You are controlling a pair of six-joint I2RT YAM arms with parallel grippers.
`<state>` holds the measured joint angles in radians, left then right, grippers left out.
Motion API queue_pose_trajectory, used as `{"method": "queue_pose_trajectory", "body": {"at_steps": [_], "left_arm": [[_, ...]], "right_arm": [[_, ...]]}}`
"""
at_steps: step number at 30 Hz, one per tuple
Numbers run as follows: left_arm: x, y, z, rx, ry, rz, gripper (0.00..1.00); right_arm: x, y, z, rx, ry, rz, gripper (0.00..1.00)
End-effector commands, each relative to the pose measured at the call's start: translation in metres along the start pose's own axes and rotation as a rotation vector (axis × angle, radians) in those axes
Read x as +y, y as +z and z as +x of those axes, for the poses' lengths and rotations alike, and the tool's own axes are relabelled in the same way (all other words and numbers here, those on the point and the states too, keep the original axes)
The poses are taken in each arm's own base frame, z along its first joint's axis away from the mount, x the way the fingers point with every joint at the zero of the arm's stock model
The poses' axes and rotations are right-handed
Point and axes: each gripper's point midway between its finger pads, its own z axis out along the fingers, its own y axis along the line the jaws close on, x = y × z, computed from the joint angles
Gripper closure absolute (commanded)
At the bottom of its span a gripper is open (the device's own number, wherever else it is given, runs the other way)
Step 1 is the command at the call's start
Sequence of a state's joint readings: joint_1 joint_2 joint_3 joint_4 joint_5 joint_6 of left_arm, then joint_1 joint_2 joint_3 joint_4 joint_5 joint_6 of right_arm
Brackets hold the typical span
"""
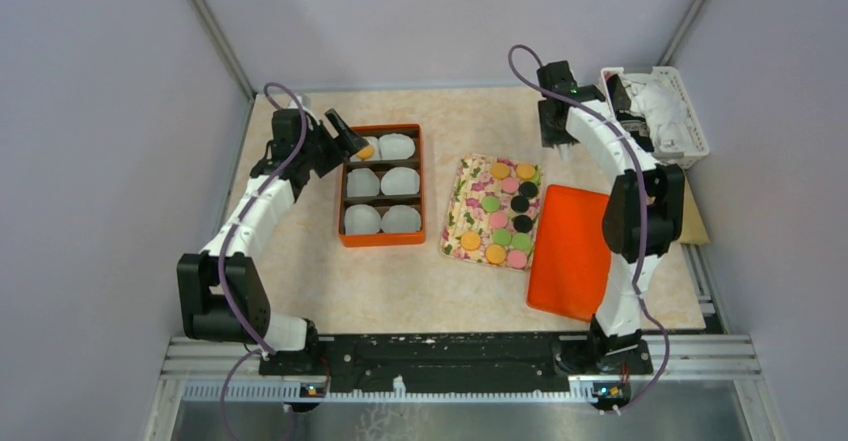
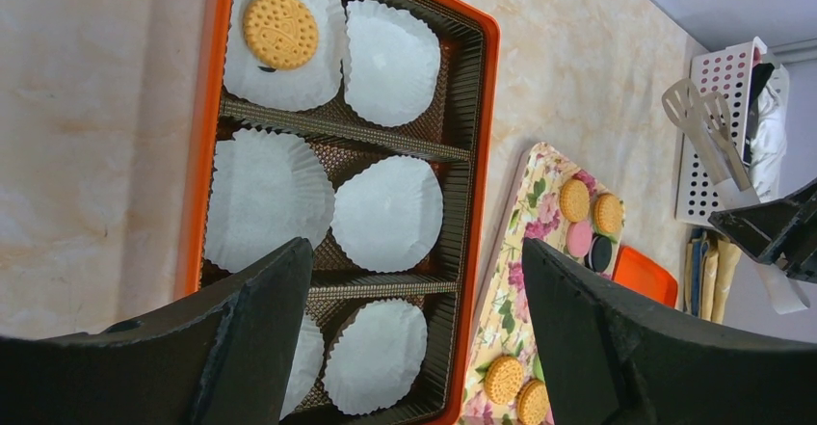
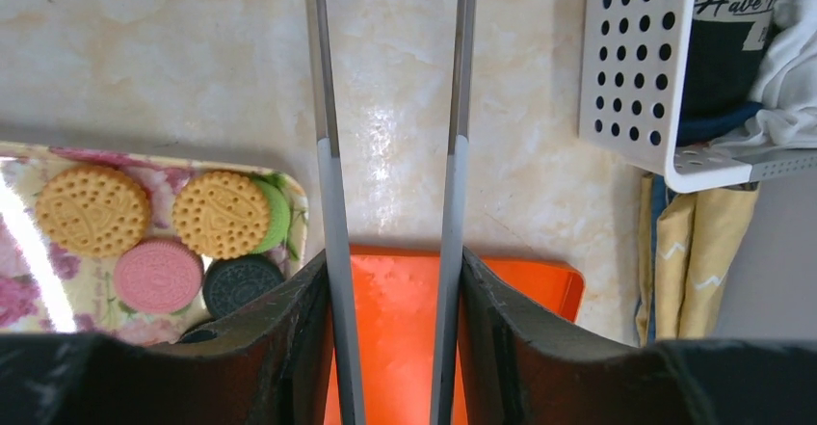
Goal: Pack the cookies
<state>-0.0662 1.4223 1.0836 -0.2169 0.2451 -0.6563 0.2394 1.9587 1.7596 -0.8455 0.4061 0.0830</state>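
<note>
1. While both arms hang over the marbled table [image 1: 300, 281], a white perforated basket [image 1: 690, 131] stuffed with cloth sits in the far right corner, with a yellow cloth [image 3: 684, 242] just beside it.
2. An orange lid [image 1: 570, 251] lies flat against the right edge of the floral tray [image 1: 462, 201].
3. The orange box [image 1: 382, 242] stands left of the tray, its six white paper cups [image 1: 401, 181] set in three rows between dividers.
4. The left gripper [image 2: 414, 252] hovers over the box's far left corner, jaws spread wide with nothing between them.
5. The right gripper [image 3: 393, 261] is clamped on metal tongs [image 3: 326, 107], whose two arms stand narrowly apart and hold nothing, over bare table between tray and basket.
6. One orange cookie [image 2: 280, 30] lies in the far left cup.
7. The other cookies [image 1: 502, 236] mostly crowd the tray's right half in orange, pink, green and black.
8. They are flat rounds with embossed faces, and one orange cookie overlaps a green one.
</note>
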Motion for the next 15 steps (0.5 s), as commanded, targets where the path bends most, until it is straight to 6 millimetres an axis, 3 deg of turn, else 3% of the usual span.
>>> {"method": "queue_pose_trajectory", "body": {"at_steps": [1,10,15], "left_arm": [[-0.022,-0.013,-0.022,-0.073,0.026,0.055,0.14],[-0.022,-0.020,-0.023,-0.086,0.035,0.044,0.14],[-0.023,-0.021,-0.022,-0.084,0.036,0.045,0.14]], "right_arm": [[-0.004,-0.047,-0.028,-0.148,0.094,-0.067,0.57],[0.028,-0.113,-0.019,-0.282,0.154,-0.358,0.58],[0.047,-0.135,0.008,-0.280,0.096,-0.418,0.56]]}}
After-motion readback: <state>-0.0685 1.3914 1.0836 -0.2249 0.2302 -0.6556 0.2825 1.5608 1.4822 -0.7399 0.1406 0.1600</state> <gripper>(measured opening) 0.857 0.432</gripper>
